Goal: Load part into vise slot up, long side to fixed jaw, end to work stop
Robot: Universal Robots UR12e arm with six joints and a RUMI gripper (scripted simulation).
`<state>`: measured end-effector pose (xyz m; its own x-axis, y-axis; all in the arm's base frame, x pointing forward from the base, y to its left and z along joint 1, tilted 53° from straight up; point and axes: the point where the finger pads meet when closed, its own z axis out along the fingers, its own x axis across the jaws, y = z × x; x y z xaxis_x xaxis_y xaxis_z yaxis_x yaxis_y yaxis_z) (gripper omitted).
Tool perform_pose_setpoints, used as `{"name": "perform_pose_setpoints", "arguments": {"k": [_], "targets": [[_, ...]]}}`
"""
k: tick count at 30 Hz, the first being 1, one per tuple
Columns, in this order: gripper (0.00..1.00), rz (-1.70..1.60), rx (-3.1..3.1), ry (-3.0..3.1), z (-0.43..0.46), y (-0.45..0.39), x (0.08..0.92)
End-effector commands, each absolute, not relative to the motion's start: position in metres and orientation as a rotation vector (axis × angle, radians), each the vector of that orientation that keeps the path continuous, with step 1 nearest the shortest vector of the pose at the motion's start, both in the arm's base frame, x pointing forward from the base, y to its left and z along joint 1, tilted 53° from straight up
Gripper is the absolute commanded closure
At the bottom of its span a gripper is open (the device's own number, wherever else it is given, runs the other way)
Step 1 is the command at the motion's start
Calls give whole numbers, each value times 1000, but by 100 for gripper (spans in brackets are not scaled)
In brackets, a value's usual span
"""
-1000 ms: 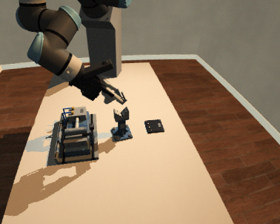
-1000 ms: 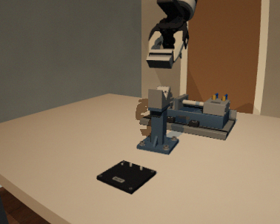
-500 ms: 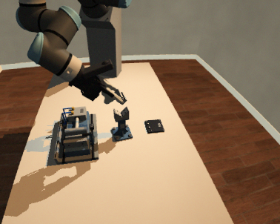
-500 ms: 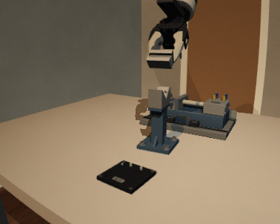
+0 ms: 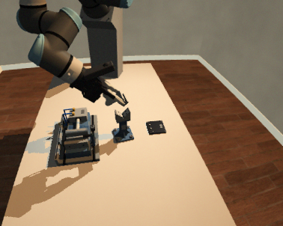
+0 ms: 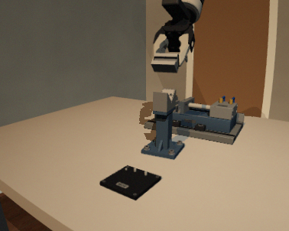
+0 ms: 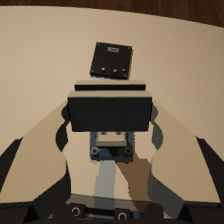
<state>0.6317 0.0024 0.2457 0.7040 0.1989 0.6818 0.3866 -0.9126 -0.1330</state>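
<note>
Above the V-block, at 12 o'clock of it in the top and exterior views, the gripper has its fingers clamped on the block. The wrist view shows both fingers on it, one at each end, at 9 and 3 o'clock; from the top view the block is too small and shadowed to make out.

That top view does set the whole layout out: vise at 9 o'clock of the V-block's foot, black plate at 3 o'clock. The exterior adds the clear gap between block and V-block, and the pale rod by the air cylinder. Through the wrist view, the plate lies at 12 o'clock past the block, and the V-block, partly hidden, at 6 o'clock.

The block is a broad bar, pale along its edges, with a wide face in dark shade toward the wrist camera. A straight dark groove runs lengthwise between two pale strips, on its 12 o'clock side in the wrist view. It is up in the air, apart from the vise.
</note>
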Motion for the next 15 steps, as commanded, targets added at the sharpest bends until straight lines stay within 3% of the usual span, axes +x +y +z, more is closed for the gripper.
{"name": "perform_pose_setpoints", "arguments": {"k": [1, 15], "targets": [[100, -1015, -2647, -465, 245, 2, 633], [100, -1015, -2647, -465, 239, -2, 640]]}}
